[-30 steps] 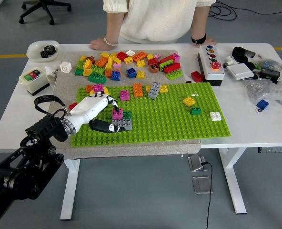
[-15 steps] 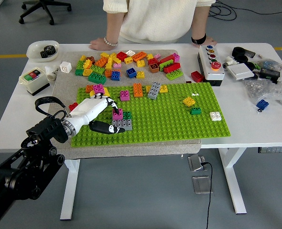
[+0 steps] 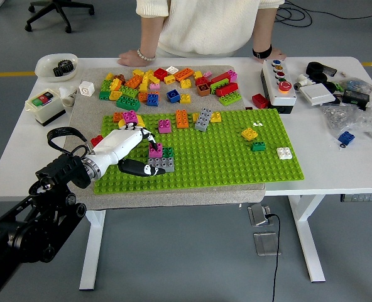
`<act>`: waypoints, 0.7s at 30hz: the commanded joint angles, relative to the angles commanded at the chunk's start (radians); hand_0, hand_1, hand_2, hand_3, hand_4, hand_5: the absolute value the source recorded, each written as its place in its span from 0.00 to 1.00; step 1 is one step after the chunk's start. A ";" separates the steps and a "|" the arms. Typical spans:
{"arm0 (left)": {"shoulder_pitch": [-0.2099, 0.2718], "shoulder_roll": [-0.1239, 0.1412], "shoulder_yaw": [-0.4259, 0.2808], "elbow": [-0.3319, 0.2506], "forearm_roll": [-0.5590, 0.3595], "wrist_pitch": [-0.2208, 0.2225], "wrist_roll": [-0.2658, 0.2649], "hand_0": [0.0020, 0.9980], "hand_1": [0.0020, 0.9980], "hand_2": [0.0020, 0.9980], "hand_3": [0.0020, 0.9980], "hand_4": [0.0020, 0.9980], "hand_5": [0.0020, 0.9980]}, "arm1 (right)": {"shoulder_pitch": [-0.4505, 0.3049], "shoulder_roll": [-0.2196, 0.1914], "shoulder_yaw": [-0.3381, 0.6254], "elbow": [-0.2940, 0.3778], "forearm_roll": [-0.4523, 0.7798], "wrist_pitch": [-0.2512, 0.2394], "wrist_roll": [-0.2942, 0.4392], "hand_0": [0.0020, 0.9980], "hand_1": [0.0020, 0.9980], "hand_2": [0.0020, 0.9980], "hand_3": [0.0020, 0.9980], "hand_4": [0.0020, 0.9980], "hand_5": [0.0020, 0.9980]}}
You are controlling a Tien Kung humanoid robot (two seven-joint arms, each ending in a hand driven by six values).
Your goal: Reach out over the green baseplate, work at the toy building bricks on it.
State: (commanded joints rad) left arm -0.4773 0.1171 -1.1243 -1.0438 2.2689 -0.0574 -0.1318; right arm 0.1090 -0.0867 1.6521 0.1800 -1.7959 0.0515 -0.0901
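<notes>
Step in hand: the left hand (image 3: 126, 146), white-shelled with black fingers, reaches in from the left over the flat green studded baseplate (image 3: 230, 160) and works at a small stack near its left part; a magenta four-stud brick (image 3: 155, 150) sits on a grey flat brick (image 3: 161, 164), with a small dark green brick (image 3: 167, 151) just beside the magenta one
Fingers: the upper fingers touch the magenta brick's left side while the black thumb (image 3: 136, 168) lies low along the grey brick's near side; it reads as a pinch closing round the stack, though whether the brick is truly clamped I cannot tell
Right hand: not in view
Task's things: the baseplate lies on a grey cloth mat (image 3: 85, 116) on the white table (image 3: 327, 173); other bricks stand on it, among them an orange brick (image 3: 182, 118), a grey tall brick (image 3: 203, 119), a yellow brick (image 3: 249, 133) and a white brick (image 3: 284, 152); the loose pile of mixed coloured bricks (image 3: 167, 85) lies on the mat beyond the plate's far edge
Person: stands at the far side in a cream jumper, both hands resting on the table's far edge, one hand (image 3: 133, 57) near the pile; they touch no brick
Next move, as I judge it: firm the pinch on the magenta brick, then press it down or prise it up squarely; a sideways pull might drag the grey brick with it
Against the earlier frames: hand, stack and loose bricks lie almost as they did a second ago; only the forearm and its cable loop have shifted slightly; the person's hands have not moved
</notes>
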 joint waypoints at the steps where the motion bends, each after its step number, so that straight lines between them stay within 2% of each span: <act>1: 0.001 0.000 -0.001 0.000 0.000 -0.003 0.000 1.00 0.94 0.86 0.59 1.00 0.55 | 0.000 0.000 0.000 0.000 0.000 0.000 0.000 0.75 0.64 0.68 0.61 0.86 0.56; 21: -0.006 -0.006 -0.005 -0.004 0.000 -0.018 0.006 1.00 0.94 0.86 0.59 1.00 0.55 | -0.001 0.001 -0.004 0.000 0.000 0.000 0.000 0.75 0.64 0.68 0.61 0.86 0.56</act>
State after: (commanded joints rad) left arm -0.4833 0.1108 -1.1291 -1.0473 2.2689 -0.0756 -0.1253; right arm 0.1077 -0.0861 1.6477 0.1800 -1.7957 0.0515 -0.0903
